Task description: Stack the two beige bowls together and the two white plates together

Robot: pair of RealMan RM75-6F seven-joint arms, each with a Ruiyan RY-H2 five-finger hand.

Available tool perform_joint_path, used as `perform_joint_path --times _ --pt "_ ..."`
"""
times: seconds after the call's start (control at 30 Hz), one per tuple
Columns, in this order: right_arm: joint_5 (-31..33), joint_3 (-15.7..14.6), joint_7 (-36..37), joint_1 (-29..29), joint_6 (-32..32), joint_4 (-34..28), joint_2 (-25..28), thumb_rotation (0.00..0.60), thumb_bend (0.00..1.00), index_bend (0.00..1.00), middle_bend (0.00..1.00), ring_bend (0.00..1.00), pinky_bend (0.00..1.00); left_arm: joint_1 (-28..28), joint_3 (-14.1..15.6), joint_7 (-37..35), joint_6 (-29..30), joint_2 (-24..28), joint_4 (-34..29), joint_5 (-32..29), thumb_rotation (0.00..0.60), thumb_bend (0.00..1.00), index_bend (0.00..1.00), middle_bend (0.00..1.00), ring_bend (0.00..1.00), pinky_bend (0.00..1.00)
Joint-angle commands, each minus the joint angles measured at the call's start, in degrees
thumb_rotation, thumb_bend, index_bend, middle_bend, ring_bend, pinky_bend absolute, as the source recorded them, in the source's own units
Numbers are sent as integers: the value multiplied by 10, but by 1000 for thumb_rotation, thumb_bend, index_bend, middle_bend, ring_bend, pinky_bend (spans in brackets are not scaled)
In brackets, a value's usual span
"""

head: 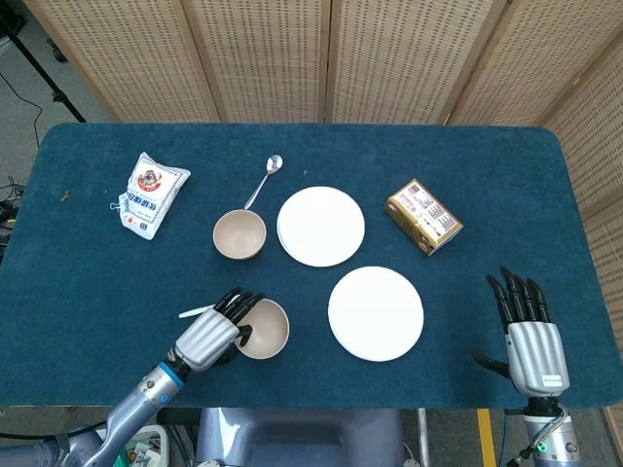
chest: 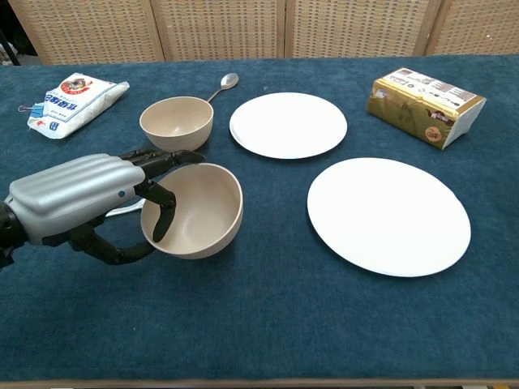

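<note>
My left hand (head: pixel 211 334) (chest: pixel 89 201) grips the near beige bowl (head: pixel 266 329) (chest: pixel 199 212) by its left rim, fingers inside and thumb under it. The bowl is tilted and lifted a little off the cloth. The second beige bowl (head: pixel 239 234) (chest: pixel 176 123) stands upright behind it. One white plate (head: pixel 321 226) (chest: pixel 288 124) lies at the middle, the other white plate (head: pixel 376 313) (chest: pixel 388 215) nearer the front right. My right hand (head: pixel 527 336) hovers open at the front right edge, fingers spread, holding nothing.
A metal spoon (head: pixel 264 181) (chest: pixel 223 84) lies behind the far bowl. A white spoon (head: pixel 195 312) lies partly under my left hand. A white food bag (head: pixel 150 194) (chest: pixel 74 93) sits at the back left, a gold packet (head: pixel 422 216) (chest: pixel 425 102) at the right.
</note>
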Motion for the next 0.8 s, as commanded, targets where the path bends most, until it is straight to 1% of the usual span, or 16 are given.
perform_joint_path --times 0.03,0.13,0.2,0.3,0.33,0.4,0.43,0.57,0.67,0.8 --pt "0 -1 -1 0 0 0 0 600 0 15 0 0 0 -5 -11 -11 7 9 -6 -3 600 419 821 0 0 0" --pt "-1 -1 -2 0 0 0 -1 600 0 15 0 0 0 -15 -25 -12 4 21 -19 -10 600 419 821 0 0 0" --pt "0 -1 -4 1 0 0 -2 600 0 15 0 0 0 -25 -40 -12 1 30 -29 -18 600 419 821 0 0 0" --pt "1 -1 -4 1 -1 0 -2 600 0 15 0 0 0 -43 -69 -14 -8 46 -39 -35 600 422 821 0 0 0" --pt "2 -1 -5 1 -1 0 -2 600 0 15 0 0 0 -52 -84 -12 -15 53 -38 -46 600 425 821 0 0 0" --pt "1 -1 -5 1 -1 -1 -3 600 0 15 0 0 0 -65 -102 -11 -27 59 -34 -65 600 433 821 0 0 0" --pt "0 -2 -6 1 -1 -1 -3 600 0 15 0 0 0 -77 -118 -11 -43 63 -26 -83 600 436 821 0 0 0" --pt "-2 -4 -12 3 -3 -1 -6 600 0 15 0 0 0 -116 -152 -18 -98 66 4 -142 600 448 821 0 0 0" --pt "3 -4 -12 5 -9 -1 -8 600 0 15 0 0 0 -143 -169 -20 -127 57 39 -173 600 444 822 0 0 0" --pt "10 -2 -8 7 -12 1 -7 600 0 15 0 0 0 -168 -177 -23 -154 41 85 -202 600 442 827 0 0 0"
